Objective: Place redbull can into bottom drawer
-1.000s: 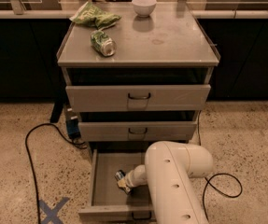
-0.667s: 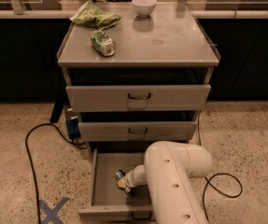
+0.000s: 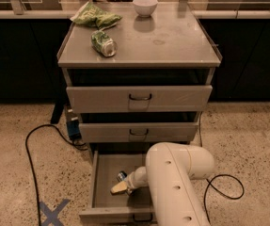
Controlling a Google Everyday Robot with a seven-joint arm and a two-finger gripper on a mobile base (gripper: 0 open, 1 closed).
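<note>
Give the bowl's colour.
White bowl, camera view; the gripper is inside the bottom drawer.

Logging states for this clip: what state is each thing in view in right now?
bottom drawer: pulled open.
redbull can: inside the bottom drawer, beside the gripper.
gripper: lowered into the bottom drawer.
middle drawer: pushed in or nearly so.
top drawer: pushed in or nearly so.
green can: on its side on the cabinet top.
chip bag: crumpled, lying flat.
bowl: upright.
</note>
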